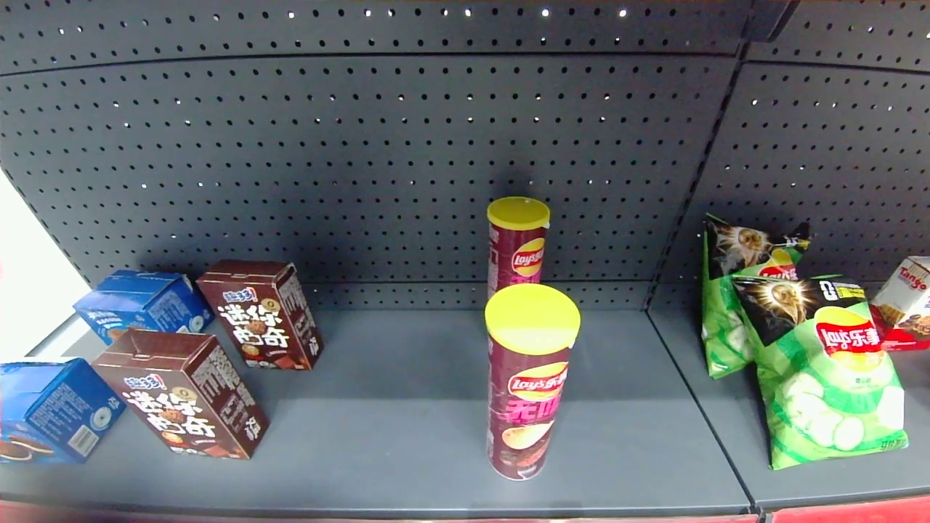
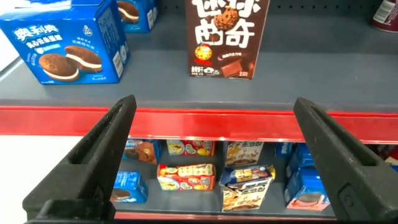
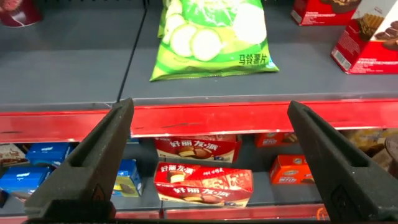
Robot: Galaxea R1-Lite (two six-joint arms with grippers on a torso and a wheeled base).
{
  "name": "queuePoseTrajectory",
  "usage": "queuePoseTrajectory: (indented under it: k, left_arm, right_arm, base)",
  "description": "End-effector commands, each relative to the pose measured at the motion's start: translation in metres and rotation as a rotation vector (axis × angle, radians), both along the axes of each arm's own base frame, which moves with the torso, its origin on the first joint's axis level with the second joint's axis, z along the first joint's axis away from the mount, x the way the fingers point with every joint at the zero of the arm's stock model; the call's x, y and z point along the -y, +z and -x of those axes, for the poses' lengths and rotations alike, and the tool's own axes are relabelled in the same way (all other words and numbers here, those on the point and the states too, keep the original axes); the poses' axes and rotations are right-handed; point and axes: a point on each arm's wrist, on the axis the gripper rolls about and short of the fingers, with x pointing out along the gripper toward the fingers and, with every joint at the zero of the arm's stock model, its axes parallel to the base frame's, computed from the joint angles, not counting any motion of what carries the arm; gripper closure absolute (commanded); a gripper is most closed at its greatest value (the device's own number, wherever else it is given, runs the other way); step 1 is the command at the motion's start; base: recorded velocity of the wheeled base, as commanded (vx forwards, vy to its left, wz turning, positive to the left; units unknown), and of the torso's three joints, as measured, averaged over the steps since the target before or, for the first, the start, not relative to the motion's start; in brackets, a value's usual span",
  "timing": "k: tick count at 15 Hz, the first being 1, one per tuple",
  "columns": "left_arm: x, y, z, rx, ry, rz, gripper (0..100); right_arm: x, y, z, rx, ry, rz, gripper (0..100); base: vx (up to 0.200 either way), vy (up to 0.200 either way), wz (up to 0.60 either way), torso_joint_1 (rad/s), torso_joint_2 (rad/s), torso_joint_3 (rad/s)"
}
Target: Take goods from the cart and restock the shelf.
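Head view: on the grey shelf (image 1: 407, 407) two cans stand upright, long axes vertical and yellow lids up. The front can (image 1: 527, 385) is directly before the rear can (image 1: 517, 250), and their maroon labels face the camera. Left of them are two brown boxes (image 1: 185, 396) and two blue boxes (image 1: 51, 410); to the right are two green bags (image 1: 828, 370) and one red box (image 1: 904, 301).

Left wrist view: the left gripper (image 2: 213, 102) gapes empty before the shelf's red edge (image 2: 211, 121).

Right wrist view: the right gripper (image 3: 210, 104) is spread wide, holding nothing.
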Motion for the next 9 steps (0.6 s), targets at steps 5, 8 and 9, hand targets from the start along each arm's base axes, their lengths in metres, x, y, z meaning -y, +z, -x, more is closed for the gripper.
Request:
queuePoseTrajectory:
  k: [5, 8, 9]
  left_arm:
    - [0.0001, 0.0, 0.0, 0.0, -0.004, 0.001, 0]
    - [0.0, 0.0, 0.0, 0.0, -0.002, -0.004, 0]
    - [0.0, 0.0, 0.0, 0.0, 0.0, -0.002, 0]
  right_arm:
    - [0.0, 0.0, 0.0, -0.001, 0.0, 0.0, 0]
    - [0.0, 0.0, 0.0, -0.001, 0.0, 0.0, 0]
    - [0.0, 0.0, 0.0, -0.001, 0.0, 0.0, 0]
  base:
    - [0.0, 0.0, 0.0, 0.0, 0.0, 0.0]
    - [0.0, -0.133, 0.0, 0.0, 0.0, 0.005]
    - [0.0, 0.0, 0.0, 0.0, 0.0, 0.0]
